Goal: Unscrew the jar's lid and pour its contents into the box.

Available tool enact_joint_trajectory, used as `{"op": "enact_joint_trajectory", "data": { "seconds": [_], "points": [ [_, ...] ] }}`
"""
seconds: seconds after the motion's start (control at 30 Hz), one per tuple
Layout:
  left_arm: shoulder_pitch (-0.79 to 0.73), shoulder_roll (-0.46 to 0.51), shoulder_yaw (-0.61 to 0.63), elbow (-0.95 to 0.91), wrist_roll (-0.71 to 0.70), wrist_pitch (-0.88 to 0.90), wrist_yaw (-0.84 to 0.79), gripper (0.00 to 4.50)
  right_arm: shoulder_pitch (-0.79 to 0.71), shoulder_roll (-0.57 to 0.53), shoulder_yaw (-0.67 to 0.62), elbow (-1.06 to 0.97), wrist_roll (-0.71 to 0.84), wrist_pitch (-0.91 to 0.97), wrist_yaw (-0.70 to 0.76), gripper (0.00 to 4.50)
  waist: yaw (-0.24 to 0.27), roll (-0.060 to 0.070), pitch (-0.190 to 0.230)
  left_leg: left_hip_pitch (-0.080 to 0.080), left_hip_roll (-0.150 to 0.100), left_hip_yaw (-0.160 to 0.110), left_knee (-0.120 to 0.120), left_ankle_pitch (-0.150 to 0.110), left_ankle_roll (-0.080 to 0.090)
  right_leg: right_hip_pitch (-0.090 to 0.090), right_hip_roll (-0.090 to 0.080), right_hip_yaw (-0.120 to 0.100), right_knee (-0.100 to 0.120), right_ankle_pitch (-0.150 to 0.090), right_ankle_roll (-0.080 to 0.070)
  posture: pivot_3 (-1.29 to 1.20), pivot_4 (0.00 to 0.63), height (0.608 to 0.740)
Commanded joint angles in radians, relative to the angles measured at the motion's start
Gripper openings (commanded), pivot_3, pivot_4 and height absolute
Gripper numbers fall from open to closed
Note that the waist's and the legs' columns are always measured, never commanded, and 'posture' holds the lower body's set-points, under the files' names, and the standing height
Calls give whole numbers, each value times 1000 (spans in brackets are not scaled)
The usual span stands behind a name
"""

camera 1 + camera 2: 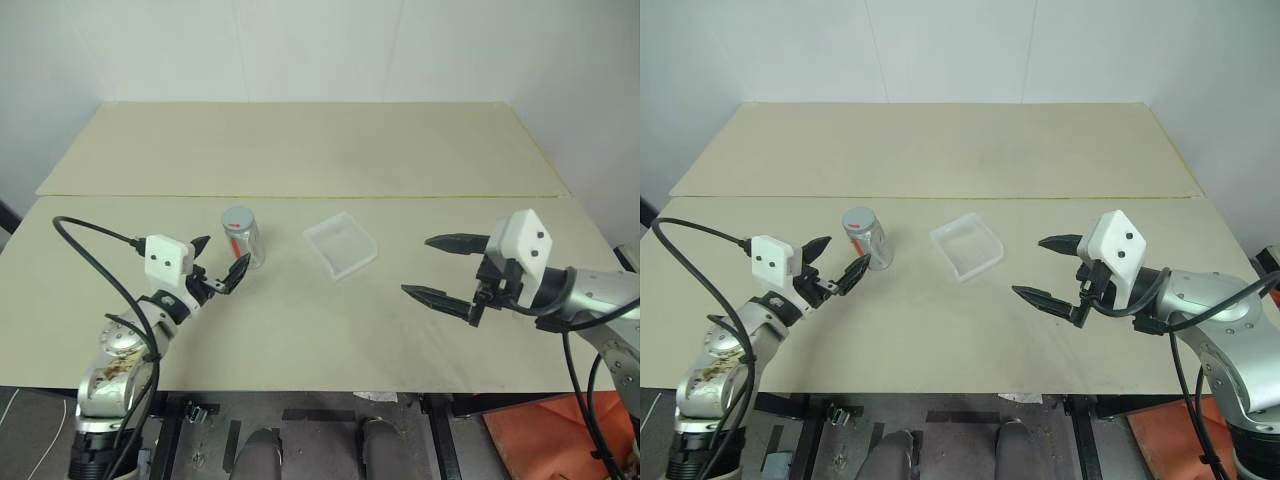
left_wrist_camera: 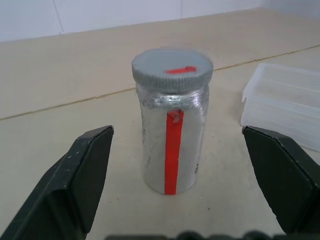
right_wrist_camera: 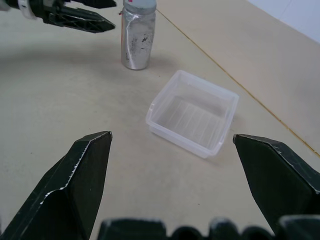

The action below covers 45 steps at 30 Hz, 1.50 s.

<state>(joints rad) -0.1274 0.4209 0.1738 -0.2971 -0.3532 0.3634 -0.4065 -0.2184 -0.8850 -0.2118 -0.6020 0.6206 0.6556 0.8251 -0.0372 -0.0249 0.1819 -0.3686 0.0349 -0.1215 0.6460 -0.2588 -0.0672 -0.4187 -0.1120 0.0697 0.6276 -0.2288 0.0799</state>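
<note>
Beige table (image 1: 300, 330), white wall behind. Left gripper (image 1: 218, 262) spread wide, jar (image 1: 241, 236) upright just ahead, lid (image 2: 172, 68) on. Right gripper (image 1: 447, 267) spread, empty, box (image 1: 341, 245) ahead. Centre fingers round jar body, below lid, before clamping.

The counter (image 1: 300, 330) carries one jar (image 1: 243, 240) fitted with one lid (image 2: 172, 69), and one clear plastic box (image 1: 341, 245); two pincers are present.

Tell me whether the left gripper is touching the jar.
Apart. The left wrist view shows the left gripper open, bare table between each finger and the jar.
</note>
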Motion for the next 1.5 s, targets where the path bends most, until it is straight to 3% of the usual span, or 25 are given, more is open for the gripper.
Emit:
{"op": "enact_joint_trajectory", "data": {
  "seconds": [0.03, 0.53, 0.9, 1.0, 1.2, 1.5],
  "points": [
    [-53, -32, -27, 43, 61, -73, 40, 4482, -39, -17, -41, -23, 60, 13, 16, 4500, 0, 0, 0, 0, 0, 0, 0, 0, 0, 0, 0, 0, 0, 0, 0, 0, 150, 740],
    [-218, -141, -95, 302, 183, -207, 99, 4482, -67, -53, -28, -16, 59, 1, 30, 4500, 4, -1, 0, 0, 0, 0, 1, 0, 0, 0, 0, 0, 0, 0, 0, 0, 150, 740],
    [-244, -182, -97, 383, 237, -274, 150, 4482, -73, -60, -33, -31, 66, 3, 29, 4500, 4, -1, 0, 0, 0, 0, 1, 0, 0, 0, 0, 0, 0, 0, 1, 0, 150, 740],
    [-250, -185, -98, 398, 244, -288, 162, 3878, -76, -64, -32, -31, 70, 2, 37, 4500, 6, -1, 0, 0, 0, 0, 1, 0, 0, 0, 0, 0, 0, 0, 1, 0, 150, 740],
    [-257, -200, -104, 413, 258, -320, 194, 1961, -79, -69, -23, -35, 65, -4, 49, 4500, 9, -1, 0, 0, 0, 0, 1, 0, 0, 0, 0, 0, 0, 0, 1, 0, 150, 740],
    [-288, -155, -112, 346, 200, -268, 78, 1943, -115, -38, 21, -36, 65, -22, 49, 4500, 13, -1, 0, 0, 0, 0, 1, 0, 0, 0, 0, 0, 0, 0, 1, 0, 150, 740]
  ]
}}
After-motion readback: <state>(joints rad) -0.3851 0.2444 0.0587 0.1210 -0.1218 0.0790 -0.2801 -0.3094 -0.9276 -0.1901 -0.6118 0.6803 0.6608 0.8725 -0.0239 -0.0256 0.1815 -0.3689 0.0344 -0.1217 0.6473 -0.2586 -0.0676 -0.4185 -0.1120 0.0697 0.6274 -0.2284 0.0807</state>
